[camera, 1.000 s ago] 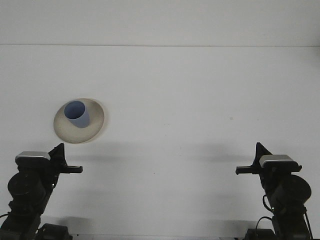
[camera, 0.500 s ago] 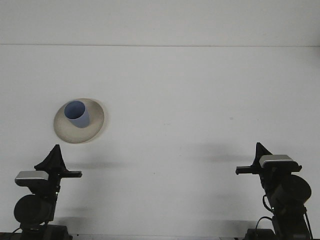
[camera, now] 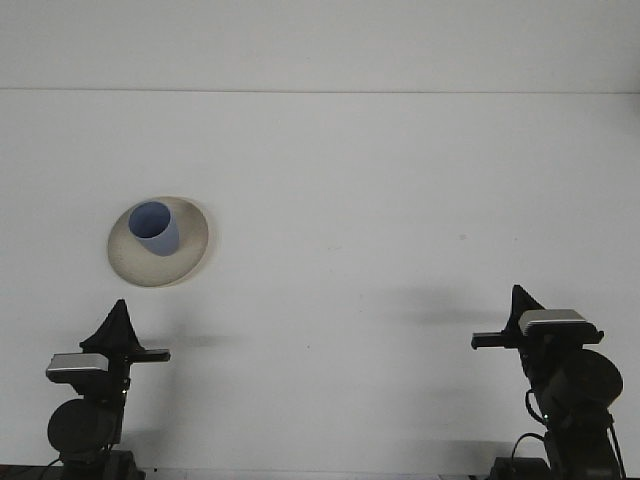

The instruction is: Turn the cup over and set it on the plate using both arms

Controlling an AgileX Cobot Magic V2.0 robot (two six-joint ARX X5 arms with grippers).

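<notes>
A light blue cup (camera: 154, 229) stands upright, mouth up, on a cream plate (camera: 186, 252) left of the table's middle. My left gripper (camera: 121, 322) is low at the near left edge, well short of the plate and apart from it, holding nothing. At the near right my right gripper (camera: 519, 305) is far from the cup and also holds nothing. Both grippers show as dark pointed shapes with a silver-grey block seen from behind.
The white table (camera: 380, 200) runs back to a seam with the wall at the far edge. Both arm bases sit along the near edge.
My left arm has drawn back and down toward the near edge, shifting slightly right. Cup, plate and right arm have not moved.
</notes>
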